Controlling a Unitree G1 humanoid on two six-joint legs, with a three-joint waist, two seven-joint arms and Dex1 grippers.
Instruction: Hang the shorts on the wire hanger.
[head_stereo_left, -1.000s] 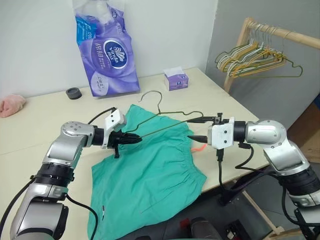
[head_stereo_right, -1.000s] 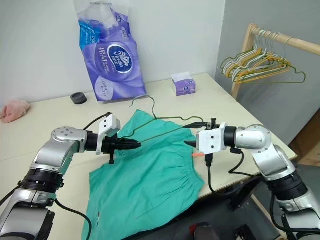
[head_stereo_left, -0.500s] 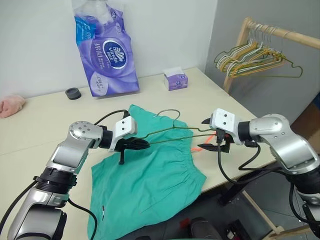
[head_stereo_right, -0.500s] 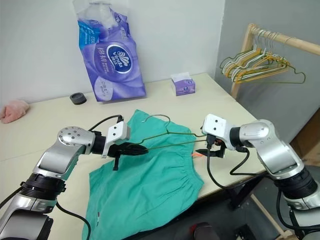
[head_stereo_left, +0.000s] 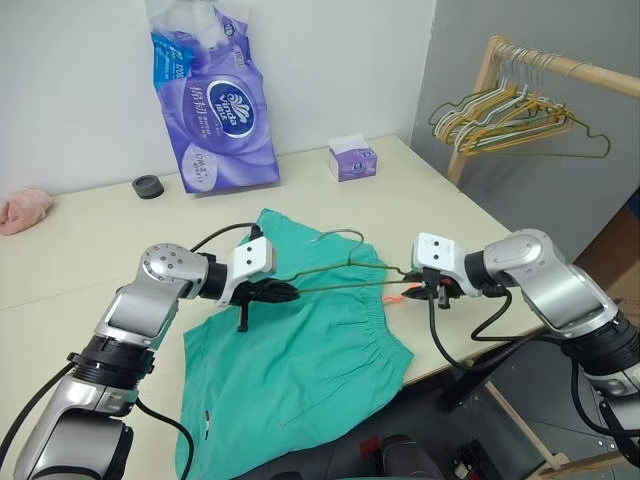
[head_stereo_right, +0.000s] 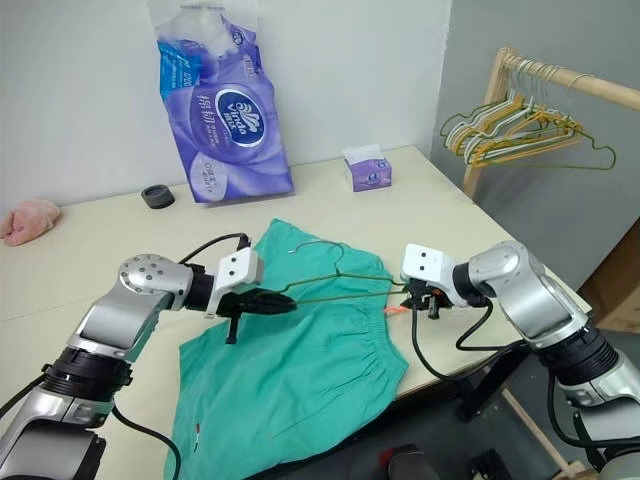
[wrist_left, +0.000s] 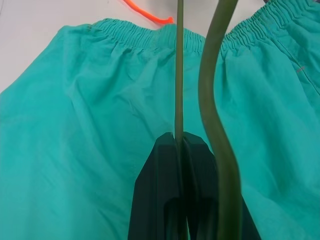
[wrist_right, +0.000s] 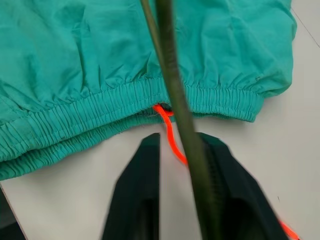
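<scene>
Step in hand: your left gripper (head_stereo_left: 283, 291) clamps the wire hanger (head_stereo_left: 340, 268) mid-frame, right gripper (wrist_right: 180, 165) apart around it; next, close the right and let go with the left.

Even, bright, diffuse indoor light; no hard glare on the surface (head_stereo_left: 90, 240). Soft shadows sit under both arms and along the shorts (head_stereo_left: 300, 370). Head views are sharp in the middle, with mild softness toward the corners. In both wrist views the hanger wire (wrist_left: 216, 100) is very close and out of focus; the right gripper (wrist_right: 182, 165) looks slightly smeared.
</scene>
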